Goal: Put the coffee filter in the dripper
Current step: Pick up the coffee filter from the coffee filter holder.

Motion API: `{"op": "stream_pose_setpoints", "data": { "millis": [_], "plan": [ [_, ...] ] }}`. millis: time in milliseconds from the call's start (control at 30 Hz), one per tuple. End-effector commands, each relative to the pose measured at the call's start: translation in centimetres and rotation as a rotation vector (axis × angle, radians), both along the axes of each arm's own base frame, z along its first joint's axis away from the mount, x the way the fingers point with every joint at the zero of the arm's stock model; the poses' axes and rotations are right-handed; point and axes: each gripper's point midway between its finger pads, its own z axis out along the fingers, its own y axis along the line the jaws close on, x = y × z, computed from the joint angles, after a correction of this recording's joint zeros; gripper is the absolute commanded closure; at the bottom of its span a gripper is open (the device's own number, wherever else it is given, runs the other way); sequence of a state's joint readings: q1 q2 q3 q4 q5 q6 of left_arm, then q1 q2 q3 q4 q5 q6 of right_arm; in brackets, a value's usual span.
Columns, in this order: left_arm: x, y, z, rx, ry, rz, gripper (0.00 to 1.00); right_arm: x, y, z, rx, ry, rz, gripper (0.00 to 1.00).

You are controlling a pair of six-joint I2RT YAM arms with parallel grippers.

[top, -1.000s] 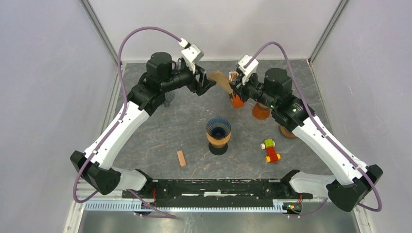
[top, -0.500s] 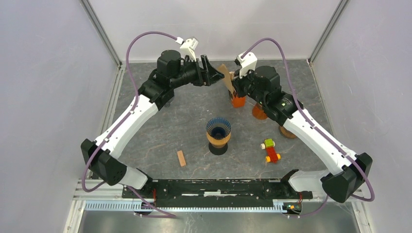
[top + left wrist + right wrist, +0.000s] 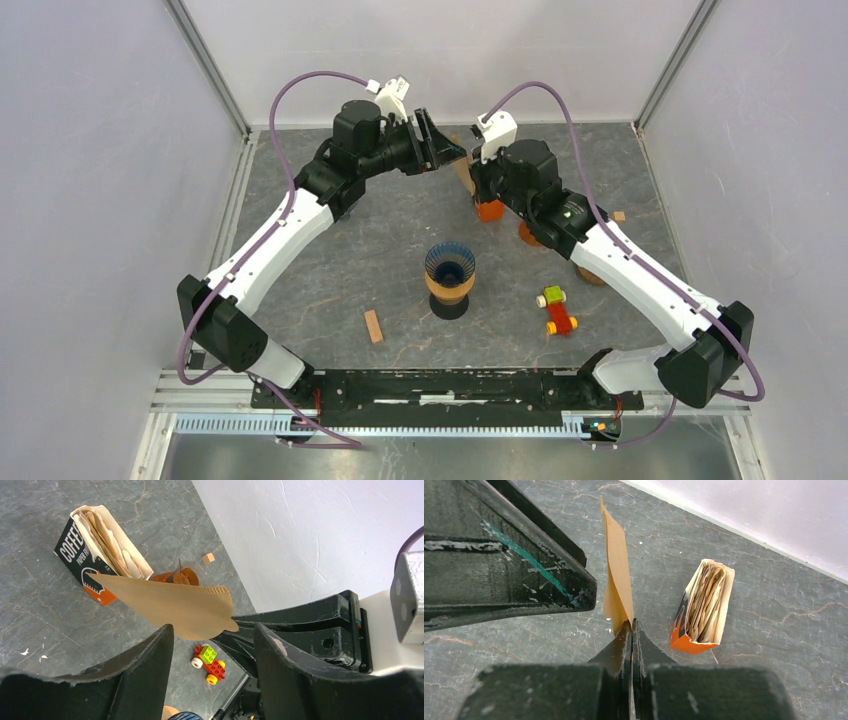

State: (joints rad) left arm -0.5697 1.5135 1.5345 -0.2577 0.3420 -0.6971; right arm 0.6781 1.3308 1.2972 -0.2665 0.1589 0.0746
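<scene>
Both arms are reaching to the far side of the table (image 3: 340,270), wrists almost meeting up there. The right gripper (image 3: 631,632) is doing the holding: its fingers (image 3: 616,652) are pressing tightly together on the bottom corner of the brown coffee filter (image 3: 616,580), pinching it so it is standing up on edge, lifted off the table. The left gripper (image 3: 440,150) is facing it from the other side with its fingers (image 3: 145,670) spread wide apart, gripping nothing; from the left wrist the filter is showing as a flat fan just past those two fingertips, with the right arm's black fingers nipping its rounded corner. One of the left fingers is hanging just beside the sheet in the right wrist view, though whether it is touching is impossible to tell. Below and beside the held sheet, the orange-and-black filter box (image 3: 703,605) is sitting on the table, open, and packed with more filters. The dripper (image 3: 450,270) is waiting at mid-table, well apart from both grippers, its dark ribbed cone sitting on a tan base. A small wooden block (image 3: 373,326) is lying nearer the arm bases to the dripper's left, and a little brick toy car (image 3: 557,310) is sitting to its right.
</scene>
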Motion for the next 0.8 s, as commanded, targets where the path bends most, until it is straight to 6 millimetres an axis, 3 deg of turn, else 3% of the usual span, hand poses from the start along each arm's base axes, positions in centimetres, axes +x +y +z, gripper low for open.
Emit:
{"op": "stream_pose_setpoints", "data": {
  "millis": [0,367,600,767],
  "plan": [
    [0.3,-0.8,2.3,-0.065,-0.019,0.001,0.35,0.5,0.5,1.5,0.033,-0.041,-0.02,1.0],
    [1.2,-1.1,1.1,-0.003,-0.023,0.033,0.43,0.5,0.7,1.7,0.026,-0.048,-0.025,1.0],
    [0.7,-0.9,1.0,0.0,-0.037,0.025,0.44,0.6,0.4,1.6,0.017,-0.051,-0.037,1.0],
    [0.7,-0.8,0.7,0.012,-0.045,0.024,0.54,0.5,0.1,1.8,0.019,-0.057,-0.044,1.0]
  ]
}}
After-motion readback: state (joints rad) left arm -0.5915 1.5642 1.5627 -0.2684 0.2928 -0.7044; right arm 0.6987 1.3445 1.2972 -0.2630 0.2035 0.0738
